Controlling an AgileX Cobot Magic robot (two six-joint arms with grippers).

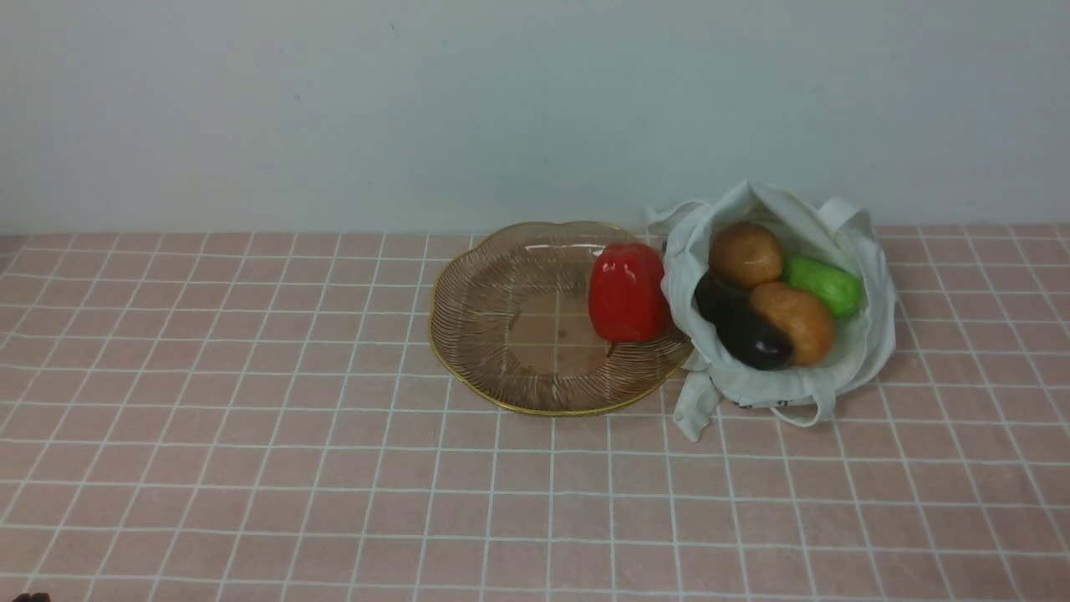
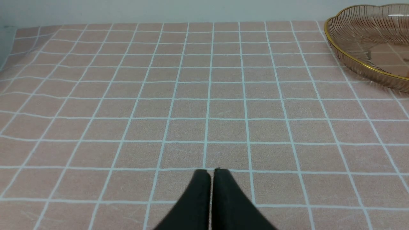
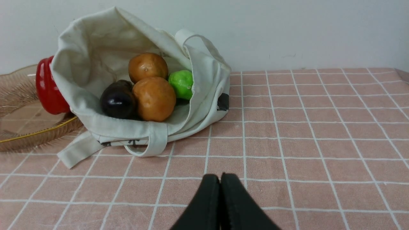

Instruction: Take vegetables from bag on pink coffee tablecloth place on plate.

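Observation:
The red bell pepper (image 1: 627,291) lies on the right side of the amber glass plate (image 1: 485,334), against the off-white bag (image 1: 869,334). The bag lies open on the pink checked tablecloth (image 1: 251,468) and holds two orange-brown potatoes (image 1: 746,253) (image 1: 798,320), a dark purple eggplant (image 1: 744,328) and a green cucumber (image 1: 823,284). In the right wrist view the bag (image 3: 204,95) with its vegetables lies ahead of my right gripper (image 3: 220,177), which is shut and empty over the cloth. My left gripper (image 2: 212,172) is shut and empty over bare cloth, the plate (image 2: 354,54) far off.
A pale wall runs along the back of the table. The bag's loop handles (image 1: 802,410) trail on the cloth toward the front. Neither arm shows in the front view apart from a dark speck at the bottom left corner (image 1: 29,597).

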